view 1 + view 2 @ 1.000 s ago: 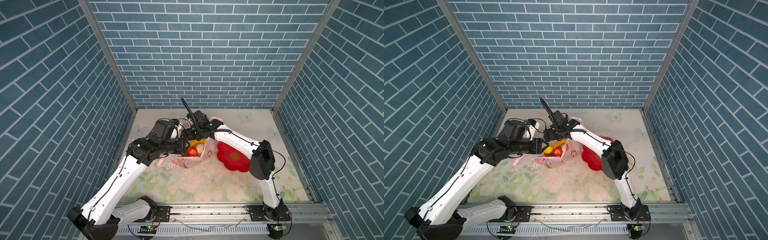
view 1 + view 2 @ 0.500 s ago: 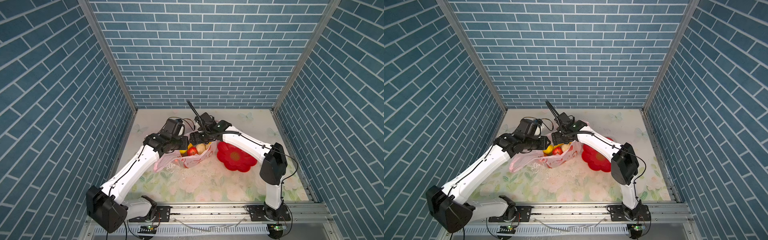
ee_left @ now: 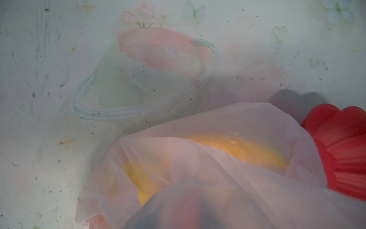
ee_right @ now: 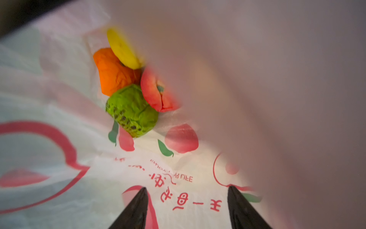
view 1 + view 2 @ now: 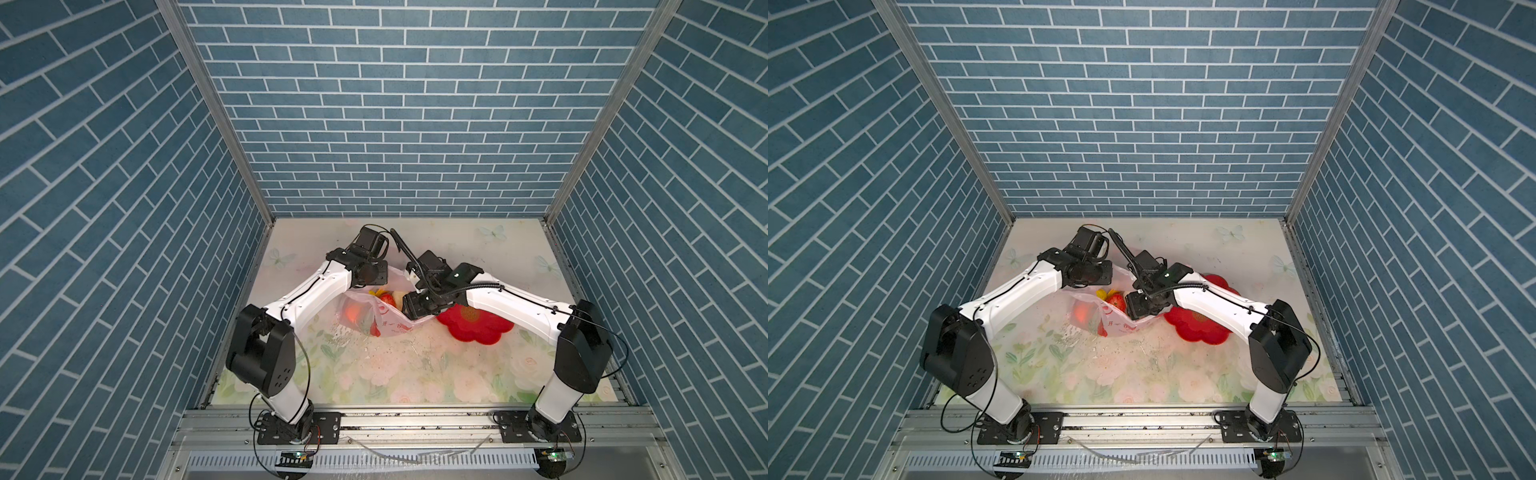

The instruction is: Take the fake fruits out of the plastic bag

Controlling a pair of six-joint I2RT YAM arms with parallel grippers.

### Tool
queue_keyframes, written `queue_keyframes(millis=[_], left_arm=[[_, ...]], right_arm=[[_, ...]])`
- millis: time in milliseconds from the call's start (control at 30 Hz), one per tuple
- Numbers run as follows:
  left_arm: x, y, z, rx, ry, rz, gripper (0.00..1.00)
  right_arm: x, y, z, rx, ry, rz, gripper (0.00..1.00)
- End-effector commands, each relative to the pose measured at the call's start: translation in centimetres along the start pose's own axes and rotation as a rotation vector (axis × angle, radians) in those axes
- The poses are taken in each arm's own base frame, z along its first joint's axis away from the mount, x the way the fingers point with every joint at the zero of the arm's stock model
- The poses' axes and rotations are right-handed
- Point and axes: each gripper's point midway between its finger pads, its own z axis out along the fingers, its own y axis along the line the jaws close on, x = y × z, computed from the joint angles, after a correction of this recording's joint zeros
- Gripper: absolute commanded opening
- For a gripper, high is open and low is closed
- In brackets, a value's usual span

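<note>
Fake fruits (image 4: 130,87) lay clustered deep inside the plastic bag (image 5: 386,320), which sat on the floral table cover (image 5: 415,374) a little left of centre, with the red flower-shaped dish (image 5: 478,328) just beside it on the right. The right wrist view looked in through the bag's mouth: a yellow banana (image 4: 122,47) lay farthest in, then an orange fruit (image 4: 112,73) and a red one (image 4: 154,93), and a textured green fruit (image 4: 132,111) lay nearest. The right gripper (image 4: 187,188) was spread apart and empty, resting over the printed lower film, well short of the fruits. The left gripper (image 5: 371,275) was at the far left edge of the mouth. Whether it pinched the film could not be told, since its fingers were hidden. The upper film drooped across much of the right wrist view. If the mouth sagged further, the fingers would probably catch plastic instead of fruit and drag the bag. A nudge could also roll the green fruit deeper.
</note>
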Motion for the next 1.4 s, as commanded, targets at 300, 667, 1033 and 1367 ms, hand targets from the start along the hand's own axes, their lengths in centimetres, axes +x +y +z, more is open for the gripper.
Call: queue_keyframes(millis=[300, 667, 1033, 1367], left_arm=[[-3.4, 4.9, 4.6, -0.143, 0.009, -0.071, 0.32], [-5.4, 8.2, 5.3, -0.065, 0.021, -0.188, 0.39], [-7.2, 7.1, 5.7, 0.046, 0.036, -0.231, 0.44], [-3.4, 4.1, -5.5, 0.241, -0.018, -0.278, 0.63]], right_arm=[[5.2, 1.3, 2.2, -0.086, 0.036, -0.05, 0.64], [6.9, 1.2, 4.1, -0.066, 0.042, -0.064, 0.64], [7.7, 0.9, 4.8, -0.02, 0.017, -0.1, 0.64], [1.0, 3.2, 0.2, 0.047, -0.13, -0.128, 0.64]])
